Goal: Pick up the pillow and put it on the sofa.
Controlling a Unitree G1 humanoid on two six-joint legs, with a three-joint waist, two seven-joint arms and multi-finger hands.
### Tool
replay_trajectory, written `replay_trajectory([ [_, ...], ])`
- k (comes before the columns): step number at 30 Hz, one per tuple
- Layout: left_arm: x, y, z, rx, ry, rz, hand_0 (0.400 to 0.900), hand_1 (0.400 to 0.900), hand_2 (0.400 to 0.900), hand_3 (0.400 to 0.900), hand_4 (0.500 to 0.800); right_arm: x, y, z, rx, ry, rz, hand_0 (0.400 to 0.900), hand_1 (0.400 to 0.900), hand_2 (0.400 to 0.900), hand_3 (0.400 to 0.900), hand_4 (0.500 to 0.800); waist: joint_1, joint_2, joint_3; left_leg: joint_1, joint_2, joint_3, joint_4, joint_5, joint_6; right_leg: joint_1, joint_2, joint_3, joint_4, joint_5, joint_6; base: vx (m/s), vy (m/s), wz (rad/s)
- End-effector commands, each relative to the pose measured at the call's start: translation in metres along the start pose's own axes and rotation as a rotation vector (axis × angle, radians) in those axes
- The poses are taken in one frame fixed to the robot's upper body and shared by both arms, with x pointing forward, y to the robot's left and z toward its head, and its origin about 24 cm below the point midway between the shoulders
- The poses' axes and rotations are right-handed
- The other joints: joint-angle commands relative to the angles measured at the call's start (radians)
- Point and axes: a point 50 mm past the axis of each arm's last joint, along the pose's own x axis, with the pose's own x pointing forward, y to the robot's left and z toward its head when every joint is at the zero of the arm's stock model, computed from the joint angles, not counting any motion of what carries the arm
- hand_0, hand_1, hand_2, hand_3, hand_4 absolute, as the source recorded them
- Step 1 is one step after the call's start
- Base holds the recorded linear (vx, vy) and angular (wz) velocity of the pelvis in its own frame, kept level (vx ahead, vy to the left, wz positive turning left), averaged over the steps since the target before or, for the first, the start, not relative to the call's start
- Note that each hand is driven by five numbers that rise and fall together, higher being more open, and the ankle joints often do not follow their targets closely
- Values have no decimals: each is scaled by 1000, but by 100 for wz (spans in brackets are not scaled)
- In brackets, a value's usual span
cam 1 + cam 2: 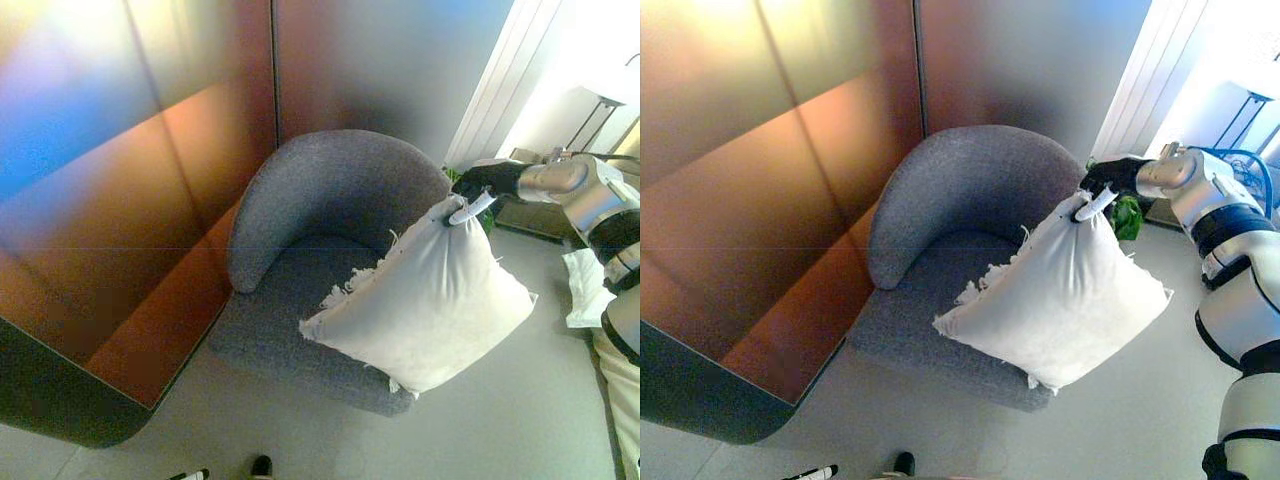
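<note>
We have the white pillow (pixel 425 315) pinched at its top corner by our right hand (pixel 1110 185), fingers clenched on the cloth, so it hangs tilted above the front of the grey sofa (pixel 330 190) seat, clear of the cushion. It looks light and soft, sagging under its own weight, and the fringed edge could slip free, so a fuller grip further in may hold better. The seat beneath lies open; the sofa's curved back rises just behind the pillow.
</note>
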Motion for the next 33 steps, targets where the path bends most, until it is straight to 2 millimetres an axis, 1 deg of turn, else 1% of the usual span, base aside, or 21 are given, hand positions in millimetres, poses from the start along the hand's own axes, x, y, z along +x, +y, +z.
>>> replay_trajectory([
  [1,-12,36,21,46,-47,81,900,900,900,900,800,-89,-114,69,10,-265,-435,400,400,400,400,500,11,-100,-48,13,31,63,20,-39,-37,27,-55,-18,77,-92,50,32,33,-3],
  [5,-9,29,14,55,-42,90,900,900,900,900,800,-90,-115,69,11,-252,-435,400,400,400,400,500,25,-107,-43,13,29,59,19,-40,-36,37,-58,-27,70,-90,54,16,0,3],
  [9,-8,27,15,57,-37,97,900,900,900,900,800,-85,-113,67,57,-261,-439,400,400,400,400,500,37,-109,-39,7,27,57,17,-36,-37,42,-65,-39,63,-83,60,21,-5,9],
  [10,-8,26,15,55,-40,96,900,900,900,900,800,-82,-111,64,60,-246,-434,900,900,900,900,800,41,-108,-38,4,25,55,17,-36,-37,43,-66,-42,61,-82,61,9,7,11],
  [12,-8,25,17,57,-45,86,900,900,900,900,800,-77,-108,54,92,-210,-432,900,900,900,900,800,52,-105,-35,0,21,47,16,-38,-34,44,-68,-43,56,-81,63,7,2,12],
  [14,-7,24,19,62,-51,76,900,900,900,900,800,-72,-105,39,132,-158,-453,900,900,900,900,800,61,-102,-31,-1,18,39,15,-42,-31,45,-67,-45,54,-81,62,-2,-7,13],
  [17,-6,20,21,75,-63,65,900,900,900,900,800,-74,-104,10,199,-53,-531,900,900,900,900,800,71,-96,-27,-1,13,28,15,-47,-27,49,-66,-46,52,-82,62,3,-16,7],
  [20,-4,15,22,91,-79,67,900,900,900,900,800,-81,-106,-7,246,2,-581,900,900,900,900,800,73,-101,-26,4,12,25,13,-52,-25,54,-62,-43,48,-82,64,-5,-55,0],
  [25,-5,17,24,101,-98,58,900,900,900,900,800,-90,-104,-32,294,61,-601,900,900,900,900,800,58,-92,-27,15,11,31,13,-57,-24,52,-60,-34,53,-83,63,-49,-26,-6],
  [30,-6,18,24,100,-104,45,900,900,900,900,800,-98,-101,-50,345,83,-622,900,900,900,900,800,36,-80,-32,28,16,49,11,-60,-25,46,-60,-21,53,-77,66,-60,-5,-15],
  [33,-5,13,19,91,-102,29,900,900,900,900,800,-106,-98,-70,424,127,-651,900,900,900,900,800,15,-68,-33,38,18,60,12,-63,-23,38,-61,-7,57,-75,67,-67,57,-20],
])
